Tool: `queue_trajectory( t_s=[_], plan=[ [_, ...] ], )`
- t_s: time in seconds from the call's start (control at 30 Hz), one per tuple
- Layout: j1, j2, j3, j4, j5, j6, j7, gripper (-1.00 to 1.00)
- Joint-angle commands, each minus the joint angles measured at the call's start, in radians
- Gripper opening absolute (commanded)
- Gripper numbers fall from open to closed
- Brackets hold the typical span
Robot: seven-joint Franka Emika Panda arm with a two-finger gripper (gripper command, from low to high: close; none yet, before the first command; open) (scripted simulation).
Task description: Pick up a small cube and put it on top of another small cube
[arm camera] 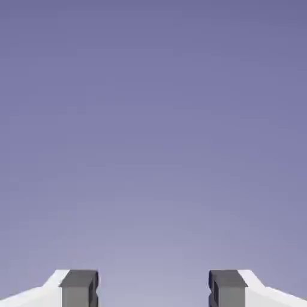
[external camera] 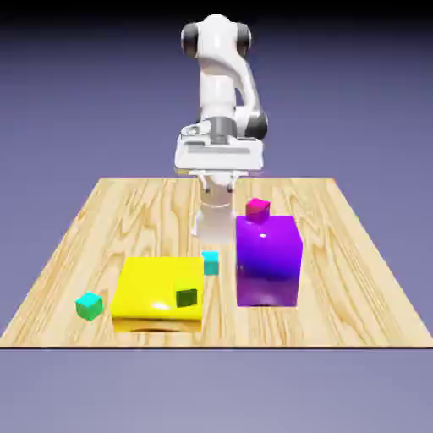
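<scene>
Teal-green small cube (external camera: 89, 305) flat on wooden table (external camera: 355, 271), at eight o'clock from table centre, just beside yellow block (external camera: 156, 286); no long axis, edges slightly skewed. Gripper (arm camera: 153, 288) spread wide, pinching nothing, backdrop between.

Light wooden table (external camera: 355, 279); plain blue-violet backdrop (external camera: 355, 76) behind.

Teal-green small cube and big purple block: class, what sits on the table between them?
In the exterior view, the big yellow block lies between the teal-green cube and the purple block, with a light cyan cube beside it.
</scene>
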Motion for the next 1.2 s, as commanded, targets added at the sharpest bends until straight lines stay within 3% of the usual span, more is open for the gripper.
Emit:
queue_trajectory(
  t_s=[0.0, 1.17],
  plan=[
    [-0.036, 0.031, 0.013, 0.020, 0.010, -0.018, 0.028, 0.00],
    [-1.269, 1.072, 0.461, 0.696, 0.337, -0.641, 0.975, 0.00]
  ],
)
